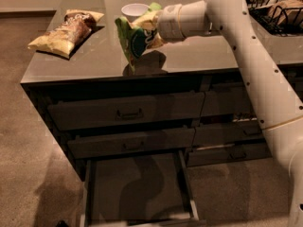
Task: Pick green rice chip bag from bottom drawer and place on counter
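The green rice chip bag [131, 40] hangs upright from my gripper [149, 25], its dark teal logo facing the camera. The gripper is opening on the bag's top edge. The bag's lower tip is just above or touching the counter [94, 56] near the front middle; I cannot tell which. The bottom drawer [137, 188] stands pulled open below, its dark floor bare. My white arm reaches in from the right over the counter.
A yellow-brown chip bag [66, 31] lies at the counter's left. A white bowl [134, 11] sits behind the gripper. A black wire basket [277, 6] stands at the far right. The drawers above the open one are closed.
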